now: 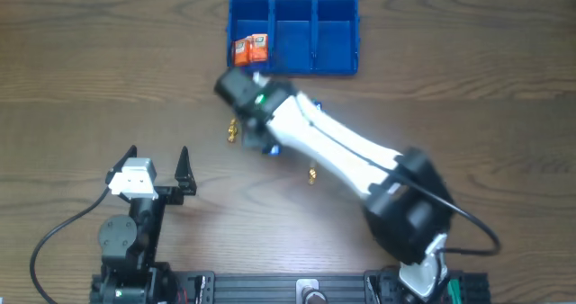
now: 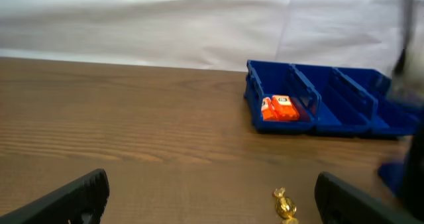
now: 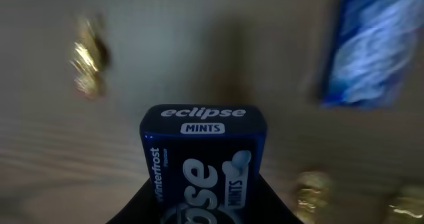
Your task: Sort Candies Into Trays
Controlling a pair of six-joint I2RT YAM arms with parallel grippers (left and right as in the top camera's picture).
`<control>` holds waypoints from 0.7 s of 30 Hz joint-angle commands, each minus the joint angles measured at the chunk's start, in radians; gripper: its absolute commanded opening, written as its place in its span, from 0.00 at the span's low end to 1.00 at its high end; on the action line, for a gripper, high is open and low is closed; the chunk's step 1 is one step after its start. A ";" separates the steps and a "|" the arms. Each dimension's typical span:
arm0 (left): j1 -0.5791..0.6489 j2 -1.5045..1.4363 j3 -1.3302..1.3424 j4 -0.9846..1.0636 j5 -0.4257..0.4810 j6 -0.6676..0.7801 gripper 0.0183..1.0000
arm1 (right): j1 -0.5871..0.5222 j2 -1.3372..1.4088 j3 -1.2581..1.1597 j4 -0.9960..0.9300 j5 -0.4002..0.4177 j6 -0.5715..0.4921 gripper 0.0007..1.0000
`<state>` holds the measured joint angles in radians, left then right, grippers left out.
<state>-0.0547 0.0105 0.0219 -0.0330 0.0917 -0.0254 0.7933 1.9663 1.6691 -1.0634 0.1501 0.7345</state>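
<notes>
Right gripper [image 3: 202, 207] holds a mint tin [image 3: 202, 151]
Fingers clamped on its near end, likely for setting it down on the table; left gripper [image 1: 158, 157] fingers apart, empty.

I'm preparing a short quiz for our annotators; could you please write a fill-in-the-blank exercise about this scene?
The blue tray has ___ compartments.
Seen from the top view, the two orange candies lie in its ___ compartment.
The right gripper is shut on a dark blue ___.
The left gripper is ___ and holds nothing.
Missing words: three; left; tin; open.
</notes>
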 commanded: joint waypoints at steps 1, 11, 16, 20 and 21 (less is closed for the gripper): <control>0.004 -0.006 -0.017 -0.037 0.013 0.003 1.00 | -0.120 -0.002 0.255 -0.031 0.149 -0.154 0.18; 0.004 -0.006 -0.017 -0.037 0.013 0.003 1.00 | -0.255 0.262 0.513 0.143 0.171 -0.272 0.18; 0.004 -0.006 -0.017 -0.037 0.013 0.003 1.00 | -0.279 0.341 0.513 0.229 0.172 -0.272 0.22; 0.004 -0.006 -0.017 -0.037 0.013 0.003 1.00 | -0.285 0.359 0.512 0.231 0.184 -0.272 0.22; 0.004 -0.006 -0.017 -0.037 0.013 0.003 1.00 | -0.289 0.359 0.512 0.228 0.190 -0.272 0.22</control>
<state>-0.0547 0.0105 0.0219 -0.0330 0.0917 -0.0254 0.5190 2.3486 2.1689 -0.8402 0.3031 0.4801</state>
